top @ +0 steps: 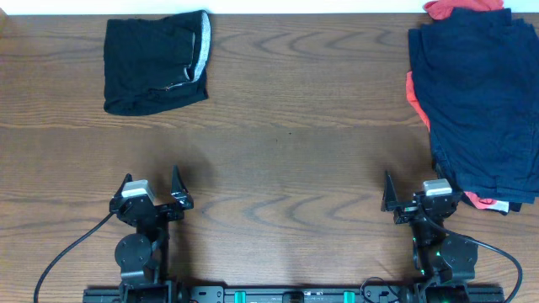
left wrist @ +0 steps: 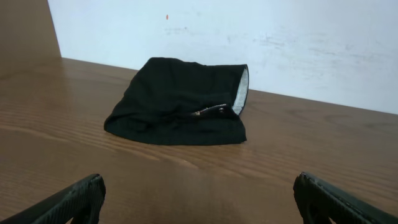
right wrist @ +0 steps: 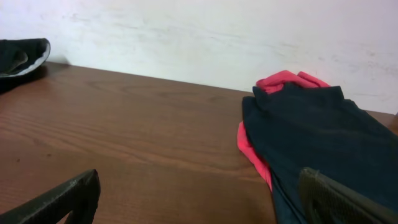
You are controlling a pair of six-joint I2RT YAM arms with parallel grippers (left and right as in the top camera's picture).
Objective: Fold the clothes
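Observation:
The black shorts (top: pixel 154 63) lie folded into a compact bundle at the table's far left, with the light grey-white inner waistband showing on their right edge. They also show in the left wrist view (left wrist: pixel 177 102) and at the left edge of the right wrist view (right wrist: pixel 18 57). My left gripper (top: pixel 153 192) is open and empty near the front edge, well short of the shorts; its jaws frame bare table in the left wrist view (left wrist: pixel 199 202). My right gripper (top: pixel 421 195) is open and empty at the front right, as the right wrist view (right wrist: pixel 199 199) shows.
A stack of navy blue garments (top: pixel 480 93) with a red-orange garment (top: pixel 450 10) under it lies at the far right, reaching close to my right gripper. It also shows in the right wrist view (right wrist: pixel 311 130). A white wall stands behind the table.

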